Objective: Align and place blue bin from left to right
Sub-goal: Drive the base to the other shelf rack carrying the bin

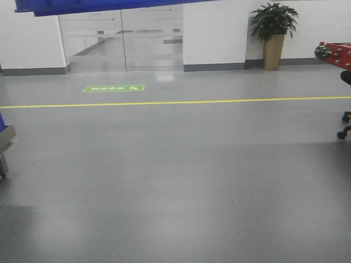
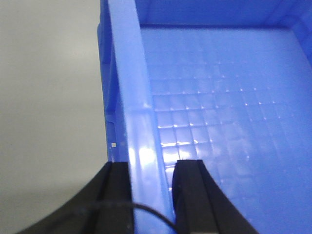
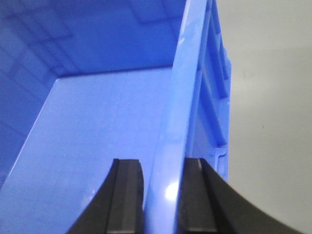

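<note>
A green sign (image 1: 114, 88) lies flat on the floor (image 1: 175, 181), between the yellow line (image 1: 219, 101) and the glass doors (image 1: 120, 41). It bears white characters and a small white mark at its right end, all too blurred to read. No other writing is legible.

The top edge cuts off the blue bin (image 1: 82, 5).
</note>
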{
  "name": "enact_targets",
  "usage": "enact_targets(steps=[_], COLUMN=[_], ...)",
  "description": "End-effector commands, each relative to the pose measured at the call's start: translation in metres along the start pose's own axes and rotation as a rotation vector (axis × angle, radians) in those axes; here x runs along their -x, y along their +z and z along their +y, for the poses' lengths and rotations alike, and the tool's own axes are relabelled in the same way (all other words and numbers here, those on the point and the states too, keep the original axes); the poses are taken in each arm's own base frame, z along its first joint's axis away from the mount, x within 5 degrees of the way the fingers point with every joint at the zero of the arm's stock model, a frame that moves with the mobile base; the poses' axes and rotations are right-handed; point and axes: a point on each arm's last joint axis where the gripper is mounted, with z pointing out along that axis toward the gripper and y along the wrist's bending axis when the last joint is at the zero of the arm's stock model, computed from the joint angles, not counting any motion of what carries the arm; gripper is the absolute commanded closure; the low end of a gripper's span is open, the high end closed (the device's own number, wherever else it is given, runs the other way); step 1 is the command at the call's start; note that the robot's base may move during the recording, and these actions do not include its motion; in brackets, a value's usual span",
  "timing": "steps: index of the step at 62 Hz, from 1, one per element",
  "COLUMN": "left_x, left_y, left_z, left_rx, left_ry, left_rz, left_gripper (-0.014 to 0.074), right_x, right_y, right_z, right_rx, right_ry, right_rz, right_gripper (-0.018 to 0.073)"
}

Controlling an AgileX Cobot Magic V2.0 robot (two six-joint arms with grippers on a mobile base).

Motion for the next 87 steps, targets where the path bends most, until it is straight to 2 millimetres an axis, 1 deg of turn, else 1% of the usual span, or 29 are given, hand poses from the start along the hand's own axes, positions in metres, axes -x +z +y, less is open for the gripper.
enact_targets(steps=[1,87], left_x=[0.0129,0.0135], left_y=[-0.0194,-0.0196], left_z=[-0.0232,-0.0233], left_rx=[-0.183,-0.184], left_ry=[-0.046,-0.046], left_rz=[-0.15,-0.155], left_gripper=[0.0583,0.0583], right_x=[0.0082,0.0082], right_y=[-0.0091,-0.0091], right_z=[0.0165,0.0165], right_rx=[0.098,0.098], right_ry=[0.002,0.002], right_rz=[-0.088,-0.088], right_gripper=[0.0638,0.0638])
